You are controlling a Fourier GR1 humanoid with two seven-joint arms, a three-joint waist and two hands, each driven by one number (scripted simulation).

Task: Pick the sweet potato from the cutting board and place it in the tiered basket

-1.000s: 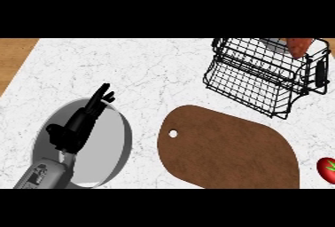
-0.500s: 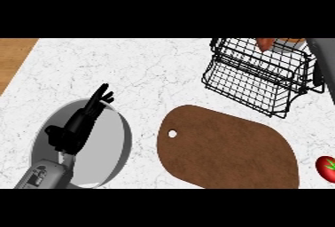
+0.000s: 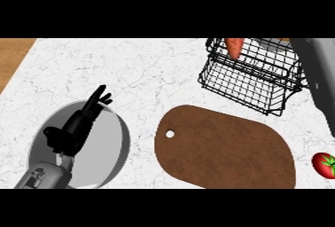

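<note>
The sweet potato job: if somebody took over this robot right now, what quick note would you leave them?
Left hand: open, fingers straight, resting over the grey plate, holding nothing.
Right hand: not visible; only its grey forearm shows, along the right edge beside the tiered basket.
Sweet potato: off the cutting board, at the basket's top; only an orange tapered end shows.
Done: pick-up and carry.
Left: whether it has been let go cannot be seen, so check that it sits in the basket, then draw the right arm back.
A tomato lies at the right edge.

No text, label, brand, number or sign can be read anywhere in the head view.
</note>
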